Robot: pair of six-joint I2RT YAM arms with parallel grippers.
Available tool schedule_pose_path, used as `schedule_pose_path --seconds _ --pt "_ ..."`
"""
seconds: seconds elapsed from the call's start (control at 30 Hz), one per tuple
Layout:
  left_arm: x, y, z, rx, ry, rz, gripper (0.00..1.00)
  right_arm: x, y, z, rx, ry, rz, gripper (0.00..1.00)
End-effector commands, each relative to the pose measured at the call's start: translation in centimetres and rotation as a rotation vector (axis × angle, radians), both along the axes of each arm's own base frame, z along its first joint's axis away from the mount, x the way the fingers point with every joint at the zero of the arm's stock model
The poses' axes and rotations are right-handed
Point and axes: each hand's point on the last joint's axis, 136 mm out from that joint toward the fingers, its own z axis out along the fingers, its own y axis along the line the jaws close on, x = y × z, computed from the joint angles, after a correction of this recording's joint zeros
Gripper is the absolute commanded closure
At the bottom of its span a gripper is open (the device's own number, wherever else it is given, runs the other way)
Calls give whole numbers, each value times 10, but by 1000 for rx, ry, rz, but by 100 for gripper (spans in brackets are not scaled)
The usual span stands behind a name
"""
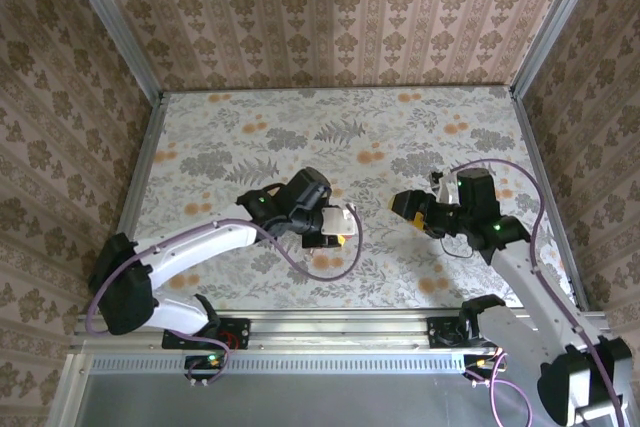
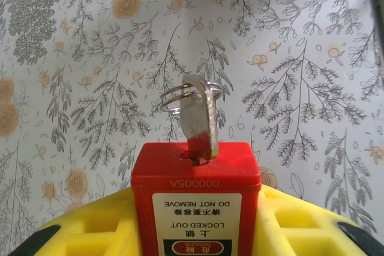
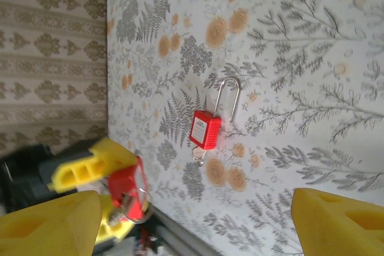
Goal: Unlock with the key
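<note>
Key (image 2: 201, 119) juts from padlock (image 2: 196, 169) in left end effector (image 2: 195, 232).

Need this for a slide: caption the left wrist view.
Key sits in the red padlock clamped in the left gripper, above the floral table.

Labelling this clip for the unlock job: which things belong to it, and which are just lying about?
Job: padlock in the left gripper; key in its keyhole; open right gripper.
Lying about: second padlock, loose on the table.
</note>
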Motion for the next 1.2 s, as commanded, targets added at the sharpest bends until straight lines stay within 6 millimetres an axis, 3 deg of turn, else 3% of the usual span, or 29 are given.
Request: schedule_pose_path --seconds 0.0,0.17,0.3,0.6,1.17 --pt "-17 14 14 -4 111 -26 100 0 3 30 -147 -332 92 17" --pt "-20 23 20 -3 133 -34 100 -21 28 48 -265 -652 266 15" --pt "-22 23 26 2 141 -50 100 -37 52 45 -333 -788 453 18" --pt "-29 14 38 -16 151 -91 100 -45 89 27 -333 -906 630 27" --pt "-35 2 30 28 159 -124 100 -49 109 21 -245 -946 666 54"
